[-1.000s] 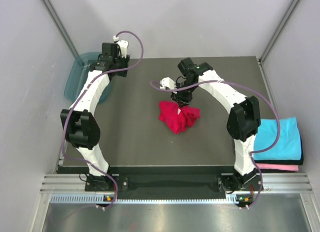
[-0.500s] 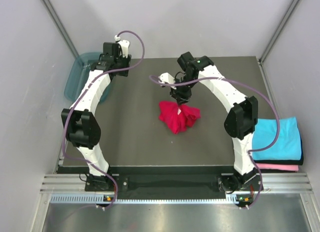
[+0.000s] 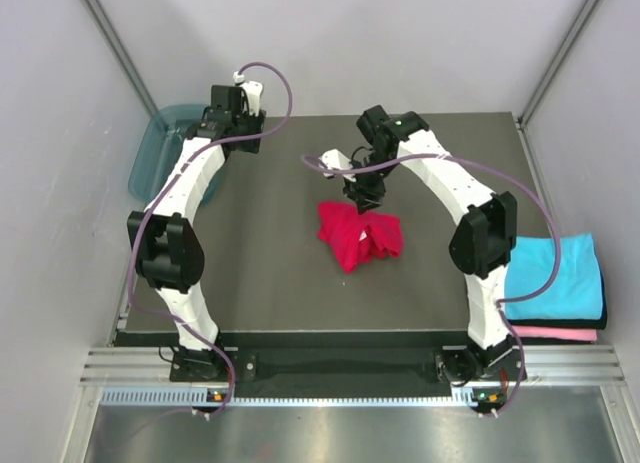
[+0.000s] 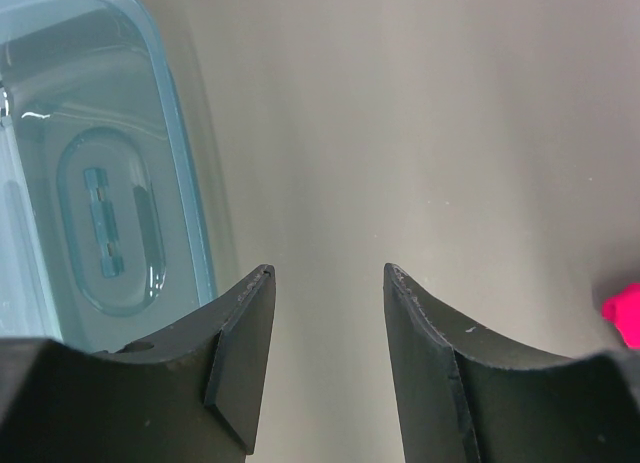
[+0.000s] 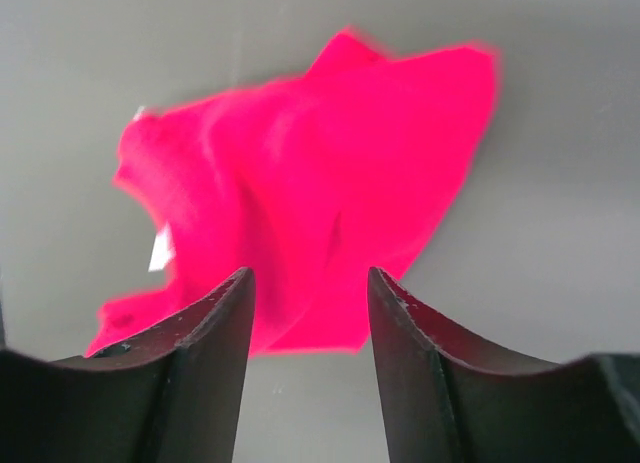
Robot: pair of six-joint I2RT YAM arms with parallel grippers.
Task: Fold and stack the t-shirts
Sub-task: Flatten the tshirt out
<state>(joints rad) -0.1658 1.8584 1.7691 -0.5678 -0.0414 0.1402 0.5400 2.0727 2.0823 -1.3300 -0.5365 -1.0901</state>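
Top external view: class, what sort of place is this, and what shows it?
Probably a robotics lab test cell: bare grey walls enclose a dark table, two bolted robot arms, one crumpled red t-shirt.

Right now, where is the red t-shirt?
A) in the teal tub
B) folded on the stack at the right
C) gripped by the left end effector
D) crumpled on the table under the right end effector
D: the red t-shirt lies crumpled on the table beneath the open right end effector.

R end effector [image 5: 308,273] released, red tee [image 3: 358,238] slumped
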